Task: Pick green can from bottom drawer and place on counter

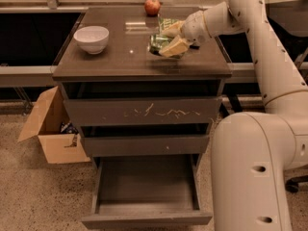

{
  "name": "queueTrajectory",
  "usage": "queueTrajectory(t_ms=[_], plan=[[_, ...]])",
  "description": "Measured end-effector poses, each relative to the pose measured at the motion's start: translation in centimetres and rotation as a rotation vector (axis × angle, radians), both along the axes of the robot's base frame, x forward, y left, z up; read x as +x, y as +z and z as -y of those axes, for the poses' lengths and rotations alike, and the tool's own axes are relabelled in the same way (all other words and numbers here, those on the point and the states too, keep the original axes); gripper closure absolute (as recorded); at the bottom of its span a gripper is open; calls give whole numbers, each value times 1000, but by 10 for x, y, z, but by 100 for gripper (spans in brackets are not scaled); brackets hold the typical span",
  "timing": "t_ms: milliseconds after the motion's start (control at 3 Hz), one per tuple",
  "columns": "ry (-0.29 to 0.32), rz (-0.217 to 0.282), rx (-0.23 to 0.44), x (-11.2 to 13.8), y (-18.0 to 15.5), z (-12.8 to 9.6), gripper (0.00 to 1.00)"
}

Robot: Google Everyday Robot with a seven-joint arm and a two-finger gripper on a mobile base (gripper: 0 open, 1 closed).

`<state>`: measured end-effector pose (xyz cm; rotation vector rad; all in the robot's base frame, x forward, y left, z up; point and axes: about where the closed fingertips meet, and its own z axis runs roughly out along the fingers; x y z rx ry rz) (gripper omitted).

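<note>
The green can (159, 39) is on the right half of the counter (115, 57), low over or touching its top; I cannot tell which. My gripper (168, 37) reaches in from the right and is opening around the can, with one tan finger (172, 29) behind it and the other in front. The bottom drawer (147, 189) is pulled open below, and its grey inside is bare.
A white bowl (91, 38) stands at the counter's left and a red apple (152, 6) at its back edge. The scratched top drawer front (144, 112) and the middle drawer (144, 144) are pulled out slightly. An open cardboard box (48, 129) sits on the floor at left. My white base (250, 172) is at right.
</note>
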<state>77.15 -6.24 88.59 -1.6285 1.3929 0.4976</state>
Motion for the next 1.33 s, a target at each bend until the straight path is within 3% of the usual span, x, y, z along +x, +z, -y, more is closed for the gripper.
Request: queueTrajectory(t_ms=[333,1000,1333], plan=[[-15,-48,-32,6,-13,-3,41],[-33,-92,-72,13,-27,-2,0],[-54,-80,-72,16,-22,6,0]])
